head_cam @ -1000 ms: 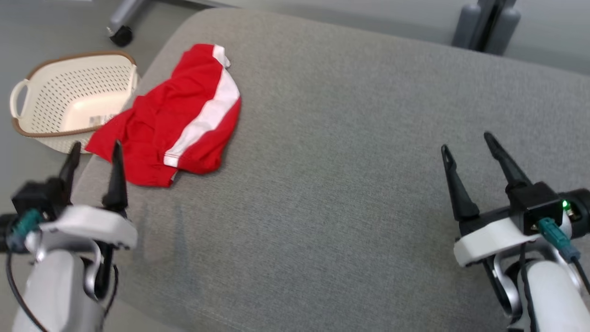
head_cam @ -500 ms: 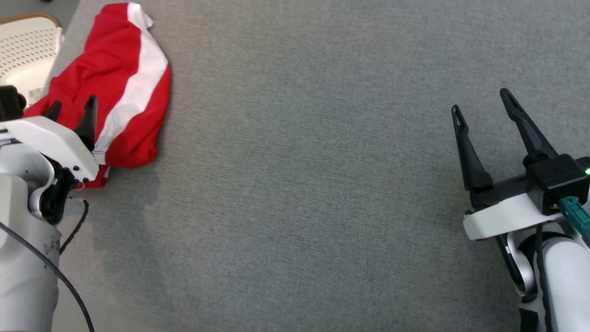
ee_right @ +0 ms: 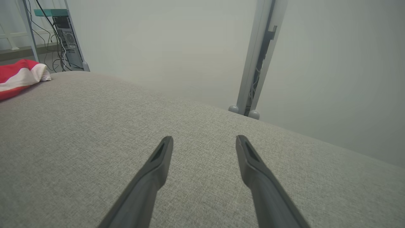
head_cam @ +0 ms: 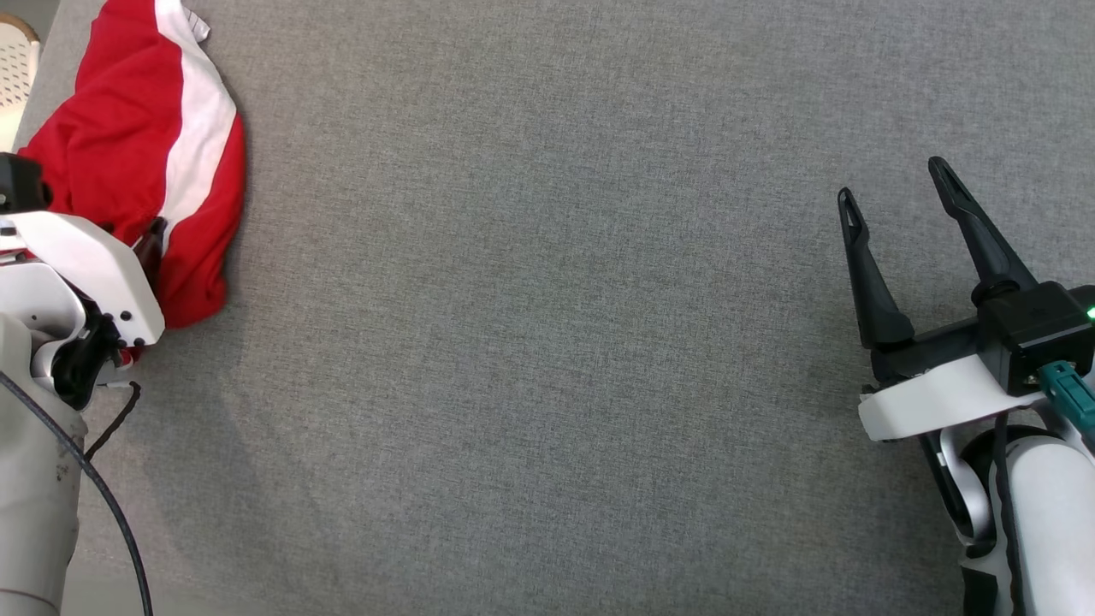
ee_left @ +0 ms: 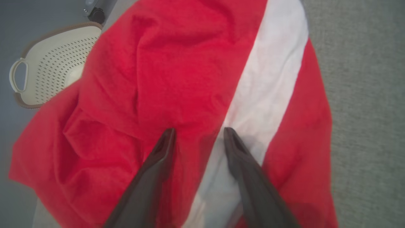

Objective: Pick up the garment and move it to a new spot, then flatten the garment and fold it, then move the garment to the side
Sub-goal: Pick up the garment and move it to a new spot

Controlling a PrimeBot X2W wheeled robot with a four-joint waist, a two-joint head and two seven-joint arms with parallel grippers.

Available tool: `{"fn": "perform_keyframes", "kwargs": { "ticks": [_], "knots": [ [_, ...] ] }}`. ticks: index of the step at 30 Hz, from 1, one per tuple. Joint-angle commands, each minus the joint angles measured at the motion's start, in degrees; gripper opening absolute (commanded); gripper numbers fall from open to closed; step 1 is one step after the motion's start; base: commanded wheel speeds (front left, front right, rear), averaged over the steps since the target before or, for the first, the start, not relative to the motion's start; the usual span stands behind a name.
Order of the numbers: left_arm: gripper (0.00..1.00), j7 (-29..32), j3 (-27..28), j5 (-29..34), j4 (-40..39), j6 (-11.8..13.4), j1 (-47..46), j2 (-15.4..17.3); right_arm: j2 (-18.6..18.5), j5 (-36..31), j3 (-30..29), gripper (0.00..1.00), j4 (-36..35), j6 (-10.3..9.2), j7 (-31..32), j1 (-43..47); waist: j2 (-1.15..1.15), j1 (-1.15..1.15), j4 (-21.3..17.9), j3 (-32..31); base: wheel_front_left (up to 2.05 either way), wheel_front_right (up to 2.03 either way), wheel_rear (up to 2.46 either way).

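Note:
The garment [head_cam: 120,128] is a crumpled red piece with a white stripe, lying at the far left edge of the grey cushion [head_cam: 547,342]. In the left wrist view my left gripper [ee_left: 197,133] is pressed down onto the garment [ee_left: 177,72], its fingers apart with a fold of red and white cloth between the tips. In the head view its white wrist housing covers most of the fingers. My right gripper [head_cam: 894,180] hovers open and empty over bare cushion at the right; the right wrist view has the same gripper [ee_right: 205,141] and the garment [ee_right: 19,76] far off at the left.
A cream perforated basket [ee_left: 47,69] sits on the floor just past the cushion's left edge, its rim [head_cam: 17,51] at the head view's corner. Beyond the cushion's far edge stand a grey post [ee_right: 258,57] and a rack with cables [ee_right: 63,34].
The head camera has tilted down, shifting the whole picture. My left gripper has moved forward and down onto the garment, its jaws narrowing slightly. The right gripper has also come down a little.

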Motion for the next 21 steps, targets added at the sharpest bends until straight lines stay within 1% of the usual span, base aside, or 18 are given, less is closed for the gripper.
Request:
{"fn": "perform_keyframes", "kwargs": {
  "ticks": [1,4,5,10,12,13,15,16,17,21],
  "knots": [
    [0.0,0.4,-0.4,-0.1,0.5,0.0,-0.7,0.0,0.0,-0.3,-0.4,1.0,0.0,-0.01,-0.5,-0.2,0.0,0.0,0.0,0.0,0.0,0.0,0.0],
    [0.0,0.9,-0.7,-0.7,1.5,0.0,-1.1,-0.1,0.1,-0.3,-0.5,1.0,0.3,-0.01,-0.6,-0.3,0.0,0.0,0.1,-0.2,0.0,0.0,0.0],
    [0.0,0.2,-0.6,-0.8,1.4,0.0,-1.3,0.0,0.1,-0.3,-0.5,1.0,0.4,-0.01,-0.6,-0.3,0.0,0.0,0.2,-0.4,0.0,0.0,0.0],
    [0.0,-5.6,0.5,-1.2,0.5,0.7,-2.2,0.0,0.2,-0.2,-0.6,1.0,1.3,-0.01,-1.1,-0.2,0.0,0.0,0.5,-1.7,0.0,0.0,0.0],
    [0.0,-8.0,2.4,-3.3,0.0,1.1,-2.5,-1.2,0.3,0.0,-0.5,1.0,1.7,-0.01,-1.3,-0.1,0.0,0.0,0.5,-2.7,0.0,0.0,0.0],
    [0.0,-8.0,2.4,-3.3,0.0,1.1,-2.5,-1.2,0.3,0.0,-0.5,1.0,1.7,-0.01,-1.3,-0.1,0.0,0.0,0.5,-2.7,0.0,0.0,0.0],
    [0.0,-10.6,3.9,-4.4,-1.2,1.5,-3.1,-1.9,0.4,0.2,-0.7,1.0,2.1,-0.01,-1.6,0.2,0.0,0.0,0.7,-3.9,0.0,0.0,0.0],
    [0.0,-14.4,4.5,-4.3,-2.8,2.3,-3.2,-2.0,0.6,0.4,-0.6,1.0,2.9,-0.01,-1.8,0.7,0.0,0.0,0.9,-5.3,0.0,0.0,0.0],
    [0.0,-14.4,4.5,-4.3,-2.8,2.3,-3.2,-2.0,0.6,0.4,-0.6,1.0,2.9,-0.01,-1.8,0.7,0.0,0.0,0.9,-5.3,0.0,0.0,0.0],
    [0.0,-21.1,5.9,-5.1,-6.7,2.6,-2.9,-3.1,0.9,0.9,-0.2,1.0,4.2,-0.01,-2.7,0.8,0.0,0.0,0.5,-8.5,0.0,0.0,0.0]
  ]
}}
